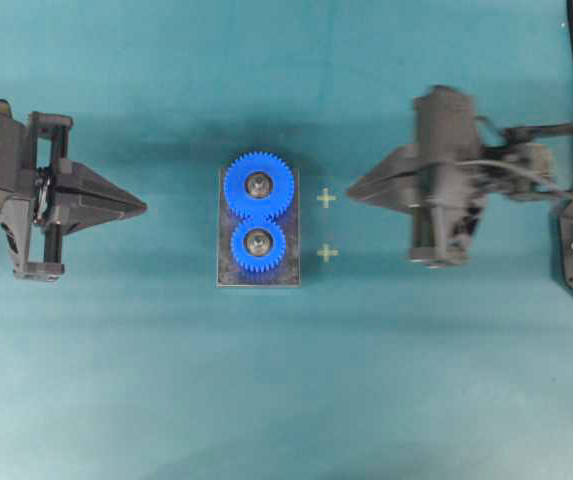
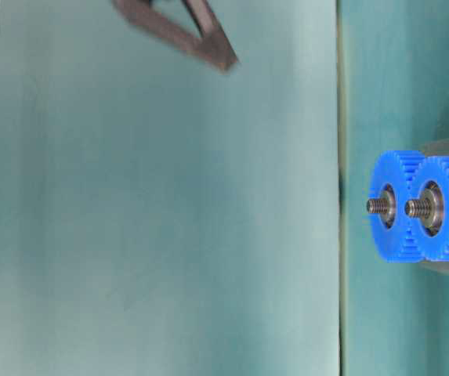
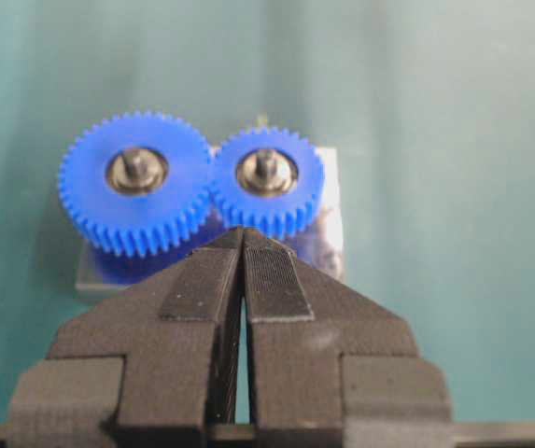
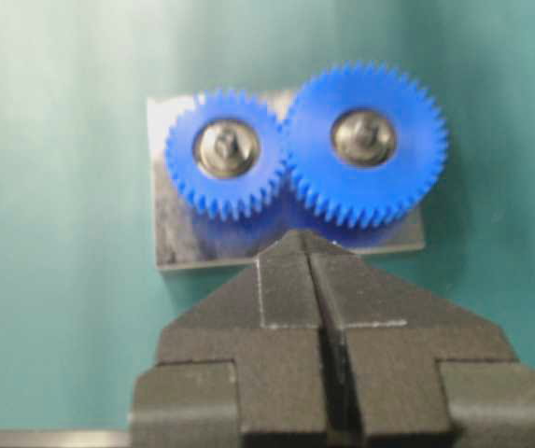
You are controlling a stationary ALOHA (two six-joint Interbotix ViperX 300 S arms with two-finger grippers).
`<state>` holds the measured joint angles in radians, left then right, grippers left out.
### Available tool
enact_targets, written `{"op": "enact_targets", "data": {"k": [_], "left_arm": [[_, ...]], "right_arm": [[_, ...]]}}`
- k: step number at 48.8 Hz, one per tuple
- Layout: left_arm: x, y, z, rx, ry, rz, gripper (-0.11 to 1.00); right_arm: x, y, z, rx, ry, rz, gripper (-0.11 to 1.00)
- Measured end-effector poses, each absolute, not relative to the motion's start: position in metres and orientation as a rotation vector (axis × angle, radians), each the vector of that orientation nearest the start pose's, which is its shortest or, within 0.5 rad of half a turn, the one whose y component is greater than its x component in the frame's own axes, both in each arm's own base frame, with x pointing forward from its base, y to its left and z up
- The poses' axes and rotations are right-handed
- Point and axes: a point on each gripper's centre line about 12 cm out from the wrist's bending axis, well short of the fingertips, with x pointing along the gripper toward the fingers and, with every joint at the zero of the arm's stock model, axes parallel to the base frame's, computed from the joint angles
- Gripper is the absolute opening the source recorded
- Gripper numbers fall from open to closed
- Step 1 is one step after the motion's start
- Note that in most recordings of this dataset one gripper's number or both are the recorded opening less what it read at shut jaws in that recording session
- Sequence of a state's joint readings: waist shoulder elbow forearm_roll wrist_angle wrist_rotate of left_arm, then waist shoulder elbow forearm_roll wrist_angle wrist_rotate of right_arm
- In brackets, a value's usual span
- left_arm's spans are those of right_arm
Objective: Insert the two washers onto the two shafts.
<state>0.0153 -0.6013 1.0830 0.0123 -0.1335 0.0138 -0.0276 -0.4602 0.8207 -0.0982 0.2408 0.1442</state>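
In the middle of the overhead view two blue gears (image 1: 258, 213) sit on upright shafts (image 1: 258, 184), each already ringed by a silvery washer (image 1: 258, 241). The right gripper (image 1: 352, 188), pressed together and holding nothing visible, is nearer; the left gripper (image 1: 142, 208), also pressed together, waits farther off.

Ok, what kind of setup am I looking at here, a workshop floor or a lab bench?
Most likely a lab test bench: a plain teal table, one small metal plate carrying two meshed blue gears on threaded shafts, and yellow cross marks for positioning.
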Motion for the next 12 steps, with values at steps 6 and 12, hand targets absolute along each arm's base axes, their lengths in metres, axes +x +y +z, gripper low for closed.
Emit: {"op": "enact_targets", "data": {"k": [6, 12], "left_arm": [[0.256, 0.004, 0.229, 0.026, 0.344, 0.008, 0.00], [0.255, 0.004, 0.228, 0.032, 0.345, 0.009, 0.00]], "right_arm": [[0.279, -0.010, 0.242, 0.049, 0.556, -0.057, 0.01], [0.260, -0.009, 0.227, 0.054, 0.549, -0.054, 0.01]]}}
